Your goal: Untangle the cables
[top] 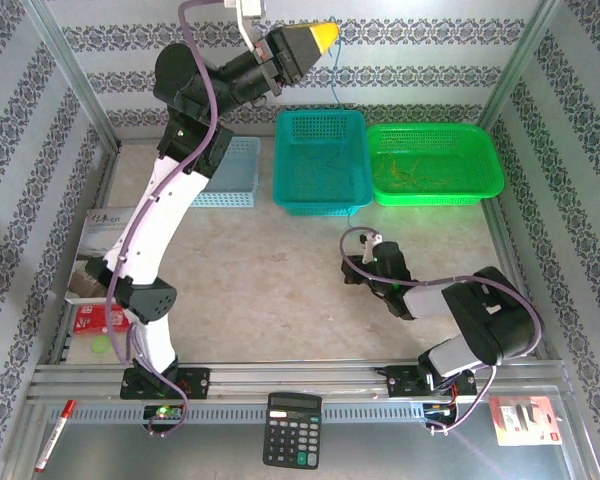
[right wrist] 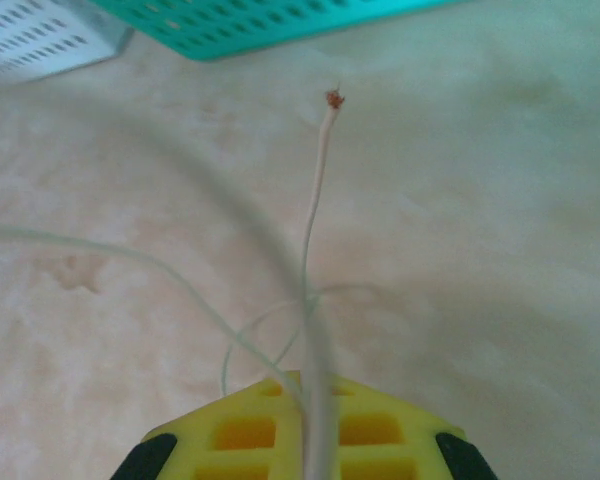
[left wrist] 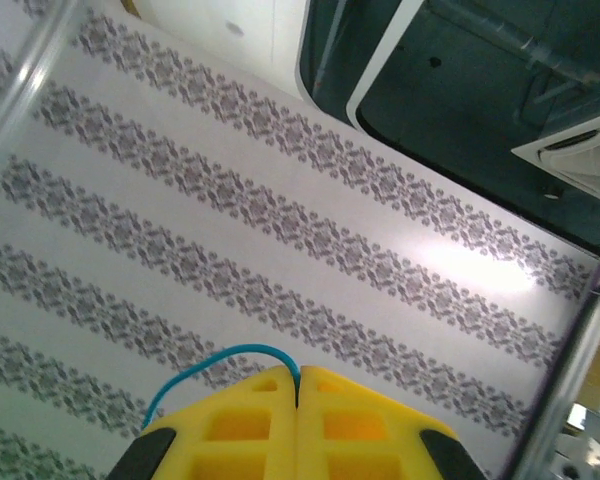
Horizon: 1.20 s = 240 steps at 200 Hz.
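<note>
Item 1, near: right end effector (right wrist: 302, 385), low over tabletop (top: 270, 290), jaws shut on pale cable (right wrist: 318, 170); loose loops lie just ahead of it.
Item 2, far: left end effector (left wrist: 298, 378), raised high, pinched tight on blue cable (left wrist: 215, 360), strand hanging twd teal basket (top: 320, 205).
Handling, imo: I'd keep rt grip firm, draw apart slowly, and watch that the loops don't cinch.
</note>
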Motion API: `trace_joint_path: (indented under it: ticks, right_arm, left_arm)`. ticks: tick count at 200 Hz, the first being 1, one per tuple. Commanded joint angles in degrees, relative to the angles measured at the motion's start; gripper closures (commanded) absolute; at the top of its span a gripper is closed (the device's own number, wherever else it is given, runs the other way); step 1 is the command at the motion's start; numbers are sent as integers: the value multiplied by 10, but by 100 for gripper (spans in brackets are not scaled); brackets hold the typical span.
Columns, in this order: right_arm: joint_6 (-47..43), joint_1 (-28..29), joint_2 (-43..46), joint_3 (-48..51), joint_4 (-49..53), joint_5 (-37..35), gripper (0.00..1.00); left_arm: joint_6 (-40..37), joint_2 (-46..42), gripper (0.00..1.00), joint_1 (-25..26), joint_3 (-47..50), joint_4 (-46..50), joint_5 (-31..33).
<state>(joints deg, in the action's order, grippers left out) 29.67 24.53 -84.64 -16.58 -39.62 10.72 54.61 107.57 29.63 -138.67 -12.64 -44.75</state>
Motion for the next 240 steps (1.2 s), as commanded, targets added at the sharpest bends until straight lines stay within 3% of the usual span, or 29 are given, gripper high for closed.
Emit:
trace_joint_path:
  ticks: [1, 53, 164, 208, 240]
  right_arm:
    - [27, -17, 33, 29, 19, -31, 100]
    - [31, -41, 106, 58, 58, -24, 100]
    - [38, -42, 304, 31, 203, 29, 100]
    - [38, -44, 366, 26, 249, 40, 100]
    - [36, -45, 379, 15, 264, 49, 100]
  left_arm:
    - [-16, 41, 100, -30, -83, 34, 10]
    - [62, 119, 100, -101, -140, -36, 50]
    - [95, 255, 100, -116, -136, -93, 40]
    - [114, 290, 100, -109, -71, -147, 33]
    - [75, 287, 100, -100, 2, -150, 19]
